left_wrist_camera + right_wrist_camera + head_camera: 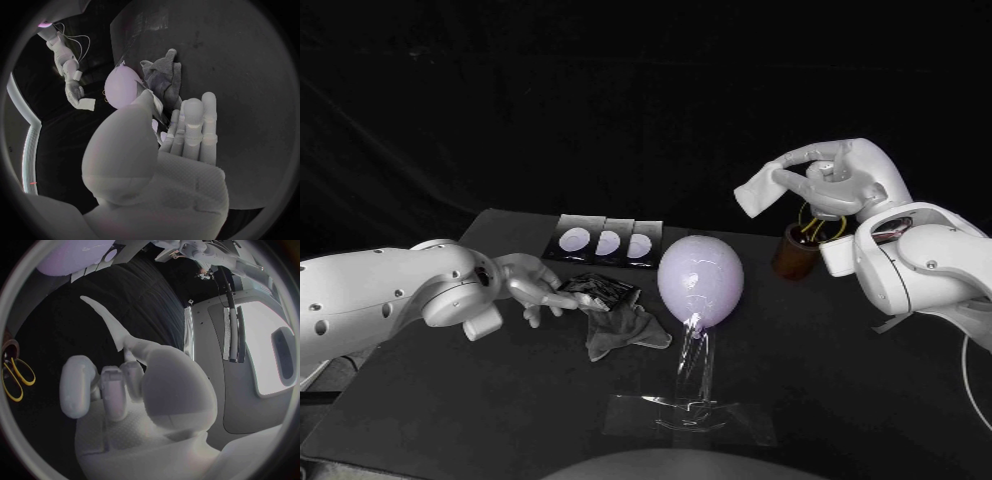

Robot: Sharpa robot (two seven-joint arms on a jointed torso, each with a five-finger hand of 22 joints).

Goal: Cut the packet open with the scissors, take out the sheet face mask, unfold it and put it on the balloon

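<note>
1. Left hand [535, 288]: low over the black table [459, 400], fingers curled down. Thumb and fingers close on the near edge of the dark packet [599, 290], which sticks out past the fingertips toward the balloon.
2. Grey cloth: a crumpled dark heap on the table. It lies just beyond the left hand's fingertips, beside the packet and touching its edge.
3. Balloon [700, 278]: pale lilac, egg-shaped and bare, upright on a clear stand [692, 398]. It stands between the two hands, nearer the left hand and beside the cloth. It sits lower than the right hand.
4. Right hand [831, 183]: raised well above the table, fingers curled in. Thumb and fingers pinch a thin white scrap [759, 192], which hangs out from the grip on the balloon's side. What the scrap is cannot be told.
5. Scissors [822, 228]: yellow handles, standing in a brown cup [795, 258]. The cup is directly below the right hand and clear of it.
6. Strip of packets [606, 243]: three dark panels, each with a white oval, flat on the table. It lies beyond the left hand, behind the dark packet and near the balloon.
</note>
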